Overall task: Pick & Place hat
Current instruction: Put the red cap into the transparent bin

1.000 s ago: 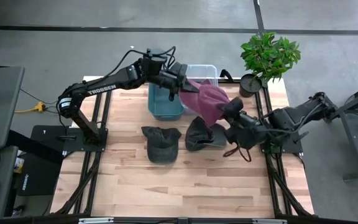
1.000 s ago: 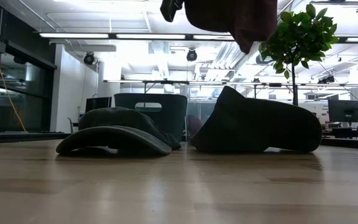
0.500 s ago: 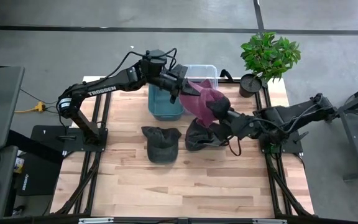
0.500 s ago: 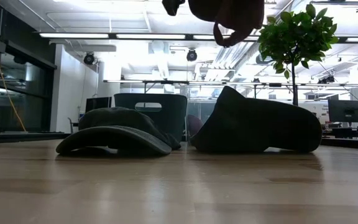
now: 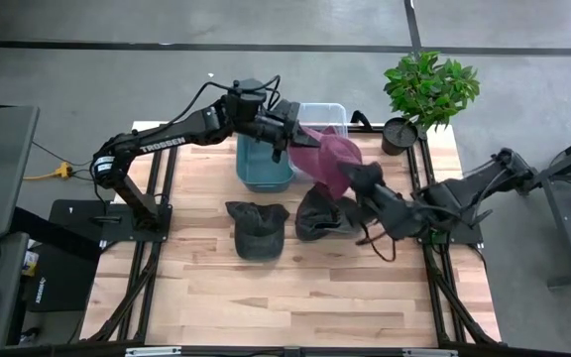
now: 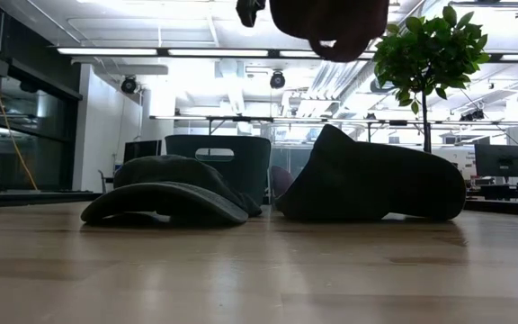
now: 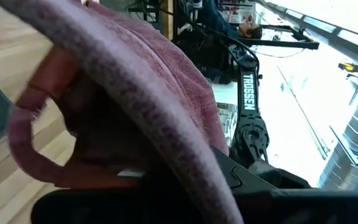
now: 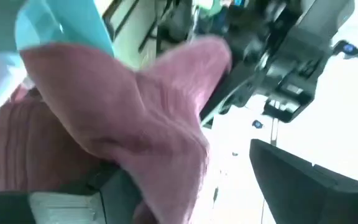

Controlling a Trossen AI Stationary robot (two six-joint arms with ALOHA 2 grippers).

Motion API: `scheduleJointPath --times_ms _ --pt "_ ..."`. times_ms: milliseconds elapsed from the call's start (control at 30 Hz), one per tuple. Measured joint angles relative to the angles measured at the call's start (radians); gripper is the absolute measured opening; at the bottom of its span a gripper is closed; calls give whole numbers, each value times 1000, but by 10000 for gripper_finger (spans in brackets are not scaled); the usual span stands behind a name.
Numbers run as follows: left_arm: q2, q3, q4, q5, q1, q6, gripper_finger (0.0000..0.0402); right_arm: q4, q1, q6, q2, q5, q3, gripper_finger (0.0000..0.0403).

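The maroon hat (image 5: 327, 159) hangs in the air near the front of the clear bin (image 5: 323, 117), left claw (image 5: 290, 137) clamped on its rim, probably to carry it over a bin. The right claw (image 5: 357, 178) meets its other edge — grip state I cannot tell. 2 dark caps (image 5: 257, 227) lie below on the table (image 5: 295, 283).

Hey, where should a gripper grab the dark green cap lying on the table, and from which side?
Probably the brim of the dark green cap, coming from above: in the low view it lies flat with the brim's thin curved edge thrust forward and free, while the crown is rounded and bulky.
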Motion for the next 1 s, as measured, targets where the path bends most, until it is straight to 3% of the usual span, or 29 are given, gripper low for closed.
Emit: scheduleJointPath --times_ms 200,533,767,1000 --pt "0 0 0 -6 2 -14 0 35 49 0 0 -46 0 280" --pt "0 0 2 37 -27 -15 0 36 -19 -27 0 -154 0 280" --pt "0 0 0 62 -27 -23 0 47 -20 -116 0 -296 1 280" --pt "0 0 0 92 -51 -18 0 46 -48 -108 0 -324 1 279"
